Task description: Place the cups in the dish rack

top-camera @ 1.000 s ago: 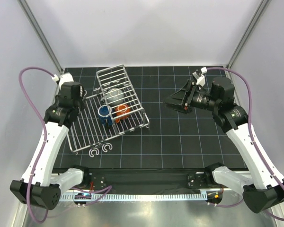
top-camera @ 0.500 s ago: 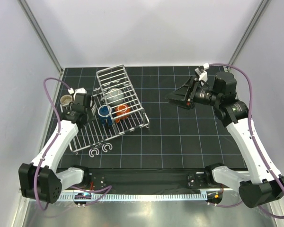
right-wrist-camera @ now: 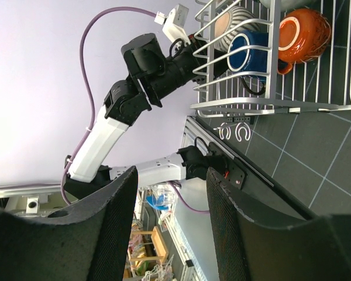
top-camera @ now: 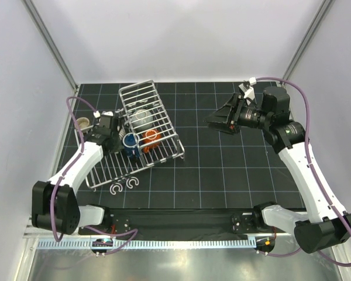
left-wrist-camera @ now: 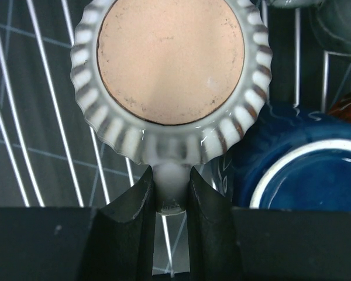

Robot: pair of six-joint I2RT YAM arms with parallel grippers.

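Black grid table (top-camera: 234,170): left gripper (left-wrist-camera: 171,182) clamps striped cup (left-wrist-camera: 169,64) by handle over dish rack (top-camera: 108,167), beside blue cup (left-wrist-camera: 292,170); next, lower, release. Right gripper (right-wrist-camera: 171,187) empty, jaws apart.

- table (top-camera: 234,170): black mat with white grid lines
- dish rack (top-camera: 108,170) on the left half, set askew, flat tray nearer, walled basket farther
- two white C-hooks (top-camera: 116,188), side by side, just in front of rack
- small tan cup (top-camera: 82,123) at far-left edge, beside rack
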